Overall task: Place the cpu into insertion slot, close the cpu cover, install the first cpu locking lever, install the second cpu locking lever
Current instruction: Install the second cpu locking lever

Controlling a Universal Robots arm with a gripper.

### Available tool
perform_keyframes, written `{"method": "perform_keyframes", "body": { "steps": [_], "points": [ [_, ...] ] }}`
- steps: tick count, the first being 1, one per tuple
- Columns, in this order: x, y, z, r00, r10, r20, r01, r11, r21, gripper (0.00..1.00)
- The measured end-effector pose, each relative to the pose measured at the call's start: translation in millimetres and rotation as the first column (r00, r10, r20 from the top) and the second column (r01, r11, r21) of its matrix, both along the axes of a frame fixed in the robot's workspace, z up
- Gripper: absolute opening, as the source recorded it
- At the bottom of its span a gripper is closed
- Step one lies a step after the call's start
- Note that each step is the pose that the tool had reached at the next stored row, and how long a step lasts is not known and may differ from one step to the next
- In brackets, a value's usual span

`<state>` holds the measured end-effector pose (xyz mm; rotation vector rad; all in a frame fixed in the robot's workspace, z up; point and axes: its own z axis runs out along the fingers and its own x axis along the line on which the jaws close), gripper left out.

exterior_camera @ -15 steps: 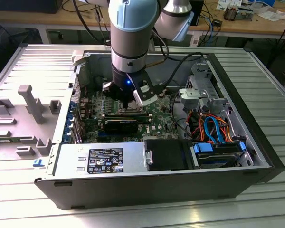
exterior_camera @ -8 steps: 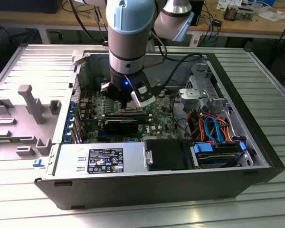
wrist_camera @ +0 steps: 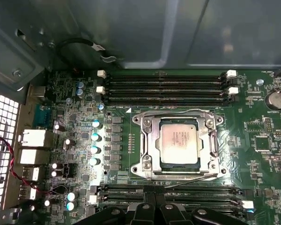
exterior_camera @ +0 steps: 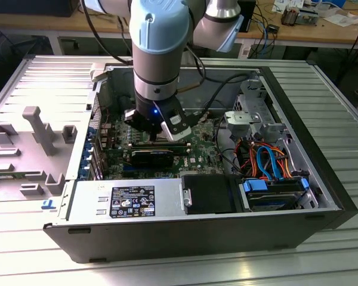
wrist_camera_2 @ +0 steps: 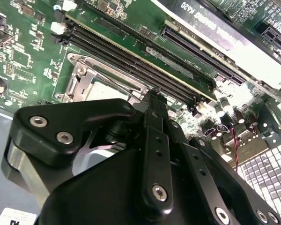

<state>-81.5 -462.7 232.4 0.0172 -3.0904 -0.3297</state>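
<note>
First wrist view: the cpu [wrist_camera: 179,144] is sitting in the insertion slot [wrist_camera: 149,165], framed by the cpu cover [wrist_camera: 152,140] lying flat over it. The gripper [wrist_camera: 152,196] is hovering at the socket's edge beside the memory slots [wrist_camera: 166,87], its fingers pressed together, pinching nothing, inside the computer case [exterior_camera: 322,179].
</note>
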Motion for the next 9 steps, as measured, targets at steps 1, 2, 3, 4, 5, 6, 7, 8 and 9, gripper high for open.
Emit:
{"method": "perform_keyframes", "body": {
  "steps": [1, 2, 3, 4, 5, 6, 7, 8, 9],
  "points": [
    [-0.9, 0.0, -1.3, 1.0, 0.0, -0.0003, 0.0, 1.0, 0.0004, 0.11],
    [-1.3, -0.1, -1.7, 1.0, 0.0, -0.0004, 0.0, 1.0, 0.0008, 0.11],
    [-1.4, 0.0, -2.0, 1.0, 0.0, -0.0004, 0.0, 1.0, 0.0018, 0.11],
    [-1.4, 0.0, -2.0, 1.0, 0.0, -0.0004, 0.0, 1.0, 0.0019, 0.11],
    [-1.5, 0.0, -2.0, 1.0, 0.0, -0.0004, 0.0, 1.0, 0.002, 0.11],
    [-1.5, 0.0, -2.1, 1.0, 0.0, -0.0003, 0.0, 1.0, 0.0021, 0.11],
    [-1.5, 0.0, -2.1, 1.0, 0.0, -0.0003, 0.0, 1.0, 0.0022, 0.11],
    [-1.5, 0.0, -2.1, 1.0, 0.0, -0.0003, 0.0, 1.0, 0.0021, 0.11],
    [-1.6, 0.0, -2.1, 1.0, 0.0, -0.0003, 0.0, 1.0, 0.0022, 0.11]
  ]
}}
